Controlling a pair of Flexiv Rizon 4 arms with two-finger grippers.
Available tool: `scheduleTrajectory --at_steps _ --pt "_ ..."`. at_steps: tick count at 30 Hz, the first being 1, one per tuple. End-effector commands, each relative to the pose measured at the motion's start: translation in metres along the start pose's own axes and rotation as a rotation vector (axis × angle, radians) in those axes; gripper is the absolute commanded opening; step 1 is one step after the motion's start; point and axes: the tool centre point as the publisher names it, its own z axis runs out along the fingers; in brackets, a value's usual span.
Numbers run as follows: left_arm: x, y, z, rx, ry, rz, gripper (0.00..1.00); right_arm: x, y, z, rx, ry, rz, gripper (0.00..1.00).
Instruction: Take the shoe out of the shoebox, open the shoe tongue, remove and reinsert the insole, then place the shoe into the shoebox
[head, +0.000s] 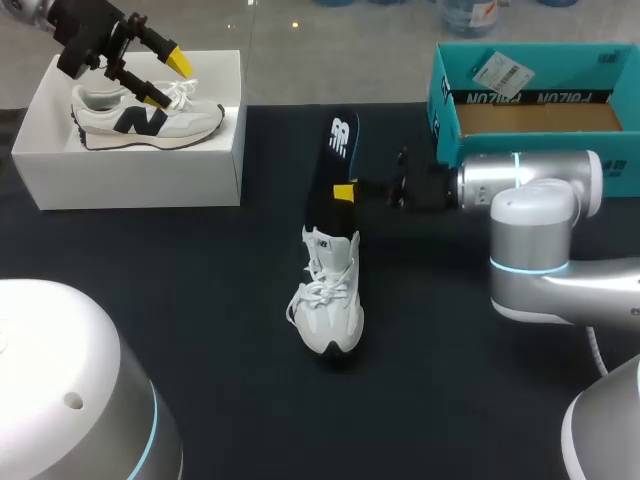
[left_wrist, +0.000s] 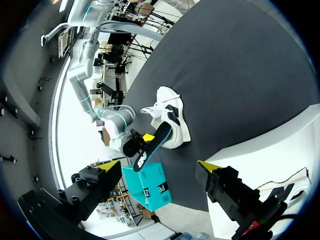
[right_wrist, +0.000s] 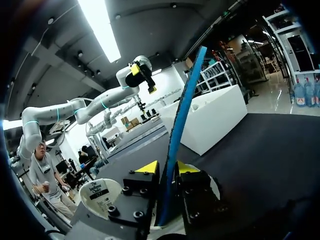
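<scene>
In the middle of the dark table (head: 200, 300) stands the shoe (head: 330, 300), a white and pale grey sneaker resting upright on its sole. Its toe points toward our side of the table, its white laces lie loose over the tongue, and a dark outsole shows at the toe. From the heel opening the insole (head: 338, 150) extends away toward the far edge. It is black with a white logo near its far end, and in the right wrist view it appears edge-on as a thin blue-black blade (right_wrist: 182, 115). Our right gripper (head: 345, 190) is closing on the insole just beyond the shoe's collar, with one yellow tip on each side (right_wrist: 167, 170). Whether the insole's near end is still inside the shoe we cannot tell.

At the far left, our left gripper (head: 165, 78) hangs with its fingers spread wide, holding nothing, above the white box (head: 130, 180). In that box lies a second shoe (head: 150, 118) on its side, white with a dark letter on the flank. An open teal box (head: 445, 95) with a brown cardboard floor sits at the far right, well apart from the shoe.
</scene>
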Motion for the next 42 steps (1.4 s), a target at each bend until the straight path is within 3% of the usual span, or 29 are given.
scheduleTrajectory --at_steps 1,9,24,25,26,30,36,38,40,42 --pt "0.0 0.0 -0.001 0.002 0.002 0.001 1.0 -0.005 -0.001 0.003 0.049 0.01 0.011 0.0" --pt "0.0 0.0 -0.001 0.002 0.002 0.001 1.0 0.002 -0.019 0.006 0.181 0.018 0.049 0.0" --pt "0.0 0.0 -0.001 0.002 0.002 0.001 1.0 0.022 -0.043 0.007 0.194 0.018 0.116 0.0" --pt "0.0 0.0 -0.001 0.002 0.002 0.001 1.0 0.021 -0.041 0.005 0.188 0.01 0.108 0.17" --pt "0.0 0.0 -0.001 0.002 0.002 0.001 1.0 0.02 -0.039 0.004 0.188 0.004 0.1 0.42" --pt "0.0 0.0 -0.001 0.002 0.002 0.001 1.0 0.018 -0.026 0.003 0.196 -0.007 0.064 0.47" --pt "0.0 0.0 -0.001 0.002 0.002 0.001 1.0 0.011 -0.007 0.001 0.217 -0.012 0.024 0.42" --pt "0.0 0.0 -0.001 0.002 0.002 0.001 1.0 0.008 -0.005 0.001 0.22 -0.012 0.019 0.3" --pt "0.0 0.0 -0.001 0.002 0.002 0.001 1.0 0.006 -0.004 0.001 0.221 -0.012 0.016 0.07" --pt "0.0 0.0 -0.001 0.002 0.002 0.001 1.0 0.005 -0.005 0.001 0.225 -0.012 0.014 0.0"
